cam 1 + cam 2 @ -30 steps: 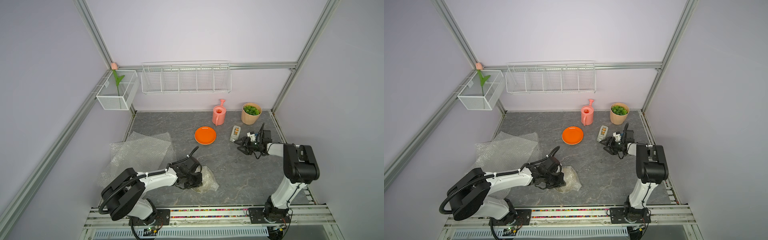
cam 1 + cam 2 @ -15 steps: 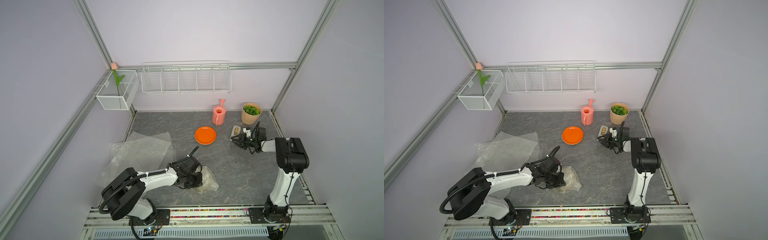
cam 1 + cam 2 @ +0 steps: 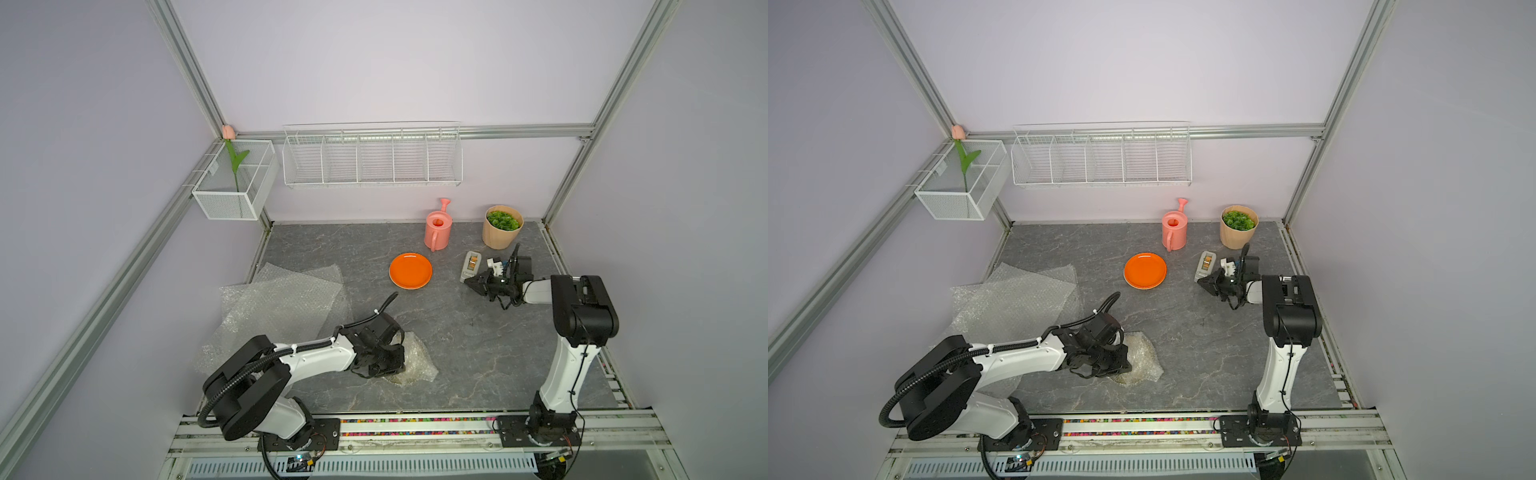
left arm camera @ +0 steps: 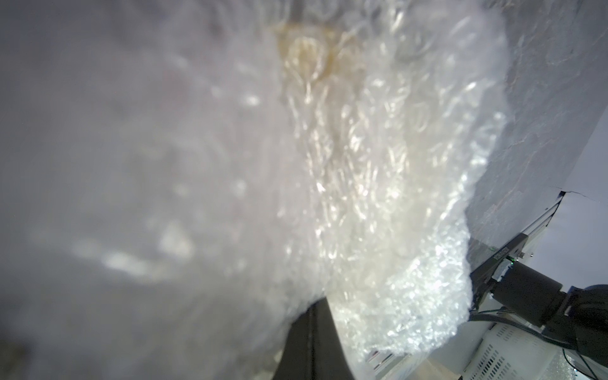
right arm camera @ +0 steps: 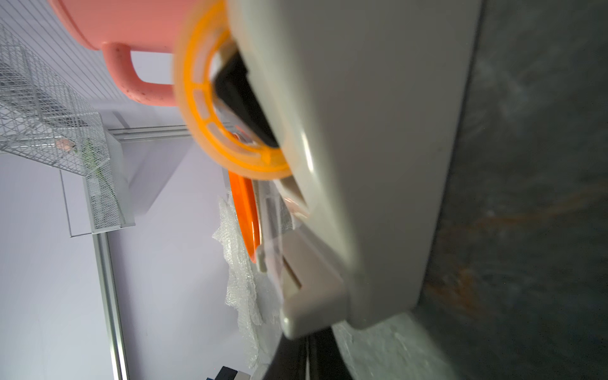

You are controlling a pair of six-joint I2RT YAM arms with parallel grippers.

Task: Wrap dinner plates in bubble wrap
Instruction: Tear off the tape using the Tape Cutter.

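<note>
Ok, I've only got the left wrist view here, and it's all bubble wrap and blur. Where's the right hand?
Observer: The right hand is at the near end of the tape dispenser.
Operator: Open or shut?
Observer: Shut. I can't tell whether it has any tape between the jaws.
Operator: Any plate left unwrapped?
Observer: Yes, the orange plate lies bare, apart from the spare bubble wrap sheets.

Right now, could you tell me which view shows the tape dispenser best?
The right wrist view: the tape dispenser fills it, reel visible. Both top views show it small; the left wrist view misses it.
</note>
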